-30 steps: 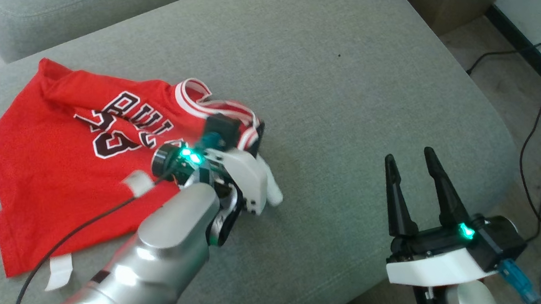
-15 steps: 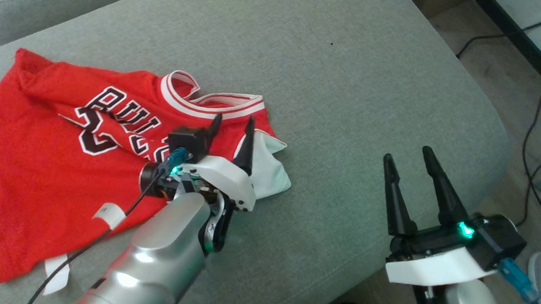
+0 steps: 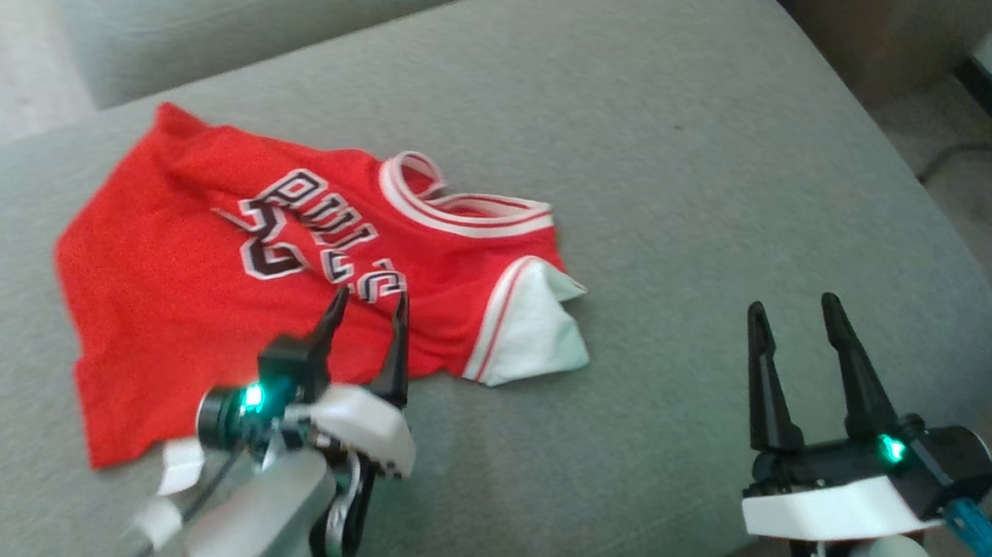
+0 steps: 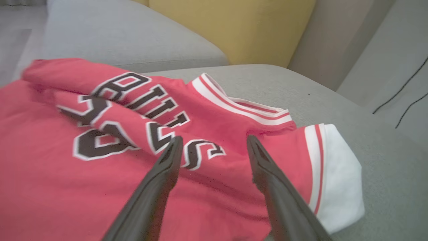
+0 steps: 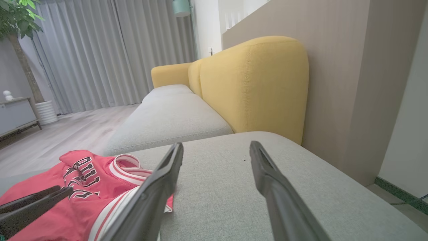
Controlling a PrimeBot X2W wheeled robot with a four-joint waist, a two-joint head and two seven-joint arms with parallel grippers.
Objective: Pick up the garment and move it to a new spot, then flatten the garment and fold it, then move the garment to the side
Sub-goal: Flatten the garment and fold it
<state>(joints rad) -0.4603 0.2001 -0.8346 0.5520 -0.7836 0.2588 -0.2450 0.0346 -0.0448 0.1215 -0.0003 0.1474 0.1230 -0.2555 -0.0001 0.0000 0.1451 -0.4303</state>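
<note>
Head view: the big change is that the left gripper (image 3: 371, 297) has let go. A second ago it was clamped on the shoulder corner of the jersey (image 3: 171, 312). Now its jaws stand wide apart with nothing between them, and it's backed off toward the robot. The whole picture has slid too, so the camera moved as well. The jersey lies on the grey sofa cushion (image 3: 654, 185), lettering up, with a white sleeve patch (image 3: 535, 340) flipped out on its right. That reads like one flattening tug finished, with folding not started yet. The right gripper (image 3: 793, 304) is parked off to the right, well apart from the cloth, also open and empty.

Left wrist view: the left arm's fingers hover low over the jersey (image 4: 43, 174), aimed at the last letters. A ridge still runs across the print, so it isn't flat.

Right wrist view: the right gripper (image 5: 216, 144) points along bare cushion toward the yellow backrest (image 5: 254, 87), with the jersey (image 5: 40, 190) down at the lower left.
</note>
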